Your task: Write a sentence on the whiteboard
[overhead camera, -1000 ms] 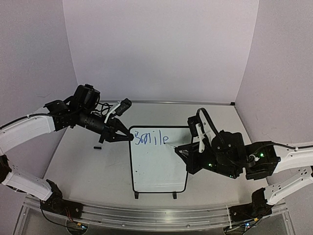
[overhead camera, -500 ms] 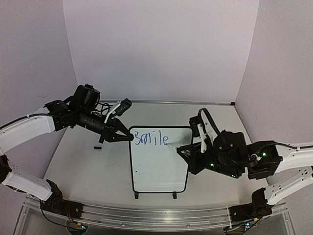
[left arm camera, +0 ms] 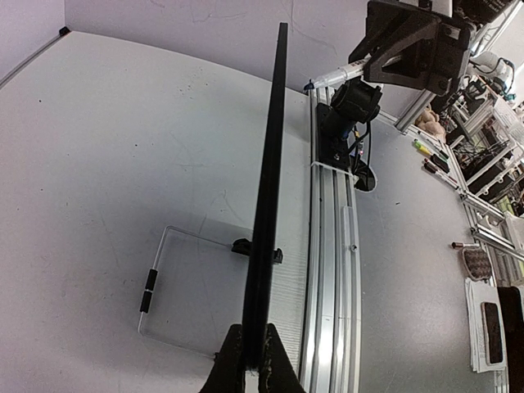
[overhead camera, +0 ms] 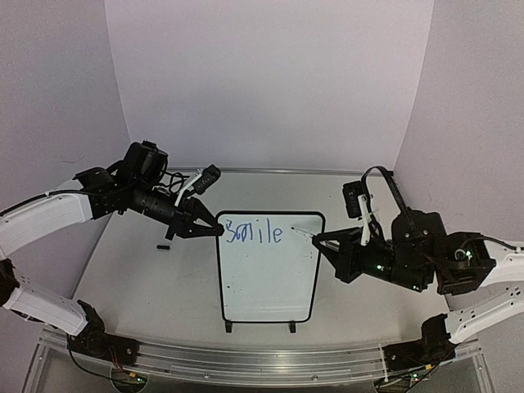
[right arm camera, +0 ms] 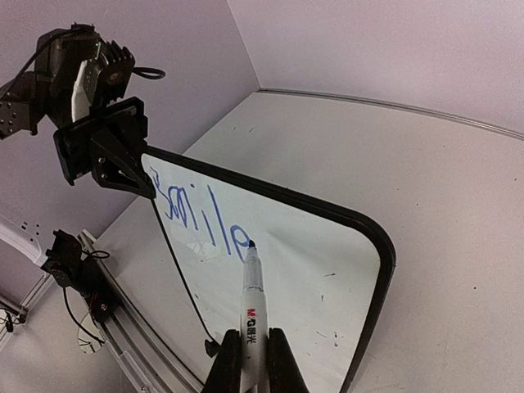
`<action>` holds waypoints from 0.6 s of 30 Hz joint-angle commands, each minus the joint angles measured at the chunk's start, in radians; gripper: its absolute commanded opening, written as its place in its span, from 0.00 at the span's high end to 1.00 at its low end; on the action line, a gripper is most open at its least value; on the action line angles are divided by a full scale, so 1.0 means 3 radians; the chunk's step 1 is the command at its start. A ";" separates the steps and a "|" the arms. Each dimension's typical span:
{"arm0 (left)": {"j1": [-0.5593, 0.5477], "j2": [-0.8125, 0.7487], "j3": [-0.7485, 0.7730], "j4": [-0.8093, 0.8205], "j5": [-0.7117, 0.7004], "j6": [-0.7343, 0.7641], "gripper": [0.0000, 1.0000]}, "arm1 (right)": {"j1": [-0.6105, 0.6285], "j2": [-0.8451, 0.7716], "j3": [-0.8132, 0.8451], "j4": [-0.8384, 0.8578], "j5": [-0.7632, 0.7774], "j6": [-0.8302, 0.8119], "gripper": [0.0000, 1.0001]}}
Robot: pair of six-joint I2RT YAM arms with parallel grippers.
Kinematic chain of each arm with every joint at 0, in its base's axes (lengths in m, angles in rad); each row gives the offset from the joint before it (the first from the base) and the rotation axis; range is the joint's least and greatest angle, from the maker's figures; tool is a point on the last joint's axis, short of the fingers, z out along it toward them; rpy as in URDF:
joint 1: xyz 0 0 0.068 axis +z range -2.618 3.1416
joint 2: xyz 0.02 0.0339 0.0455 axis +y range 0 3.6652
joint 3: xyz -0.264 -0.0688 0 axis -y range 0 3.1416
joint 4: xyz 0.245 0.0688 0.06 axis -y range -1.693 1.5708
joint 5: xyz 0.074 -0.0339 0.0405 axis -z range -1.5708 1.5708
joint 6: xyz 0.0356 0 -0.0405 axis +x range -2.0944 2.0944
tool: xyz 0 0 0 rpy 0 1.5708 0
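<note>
The whiteboard [overhead camera: 270, 278] stands upright on two black feet in the middle of the table, black-framed. Blue writing [overhead camera: 254, 233] reading "Smile" runs along its top. My left gripper [overhead camera: 214, 230] is shut on the board's upper left corner; in the left wrist view the board's black edge [left arm camera: 268, 196] runs away from the gripper [left arm camera: 254, 360]. My right gripper [right arm camera: 252, 360] is shut on a white marker [right arm camera: 252, 303]. The marker's blue tip sits just right of the last letter of the writing [right arm camera: 201, 219]. In the top view the right gripper [overhead camera: 323, 240] is at the board's upper right edge.
A small black cap-like piece [overhead camera: 164, 245] lies on the table left of the board. A wire stand [left arm camera: 164, 286] lies flat on the table behind the board. An aluminium rail [overhead camera: 246, 360] runs along the near table edge. Purple walls [overhead camera: 262, 82] enclose the back and sides.
</note>
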 commanded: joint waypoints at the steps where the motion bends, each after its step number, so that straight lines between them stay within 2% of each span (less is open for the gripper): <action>1: -0.0031 0.0124 0.0016 -0.0219 -0.0168 0.0097 1.00 | -0.0016 0.0057 -0.0013 -0.0113 0.0019 -0.0004 1.00; 18: -0.0031 0.0125 0.0022 -0.0217 -0.0168 0.0094 1.00 | -0.0016 0.0236 0.0072 -0.0261 0.0163 0.0042 1.00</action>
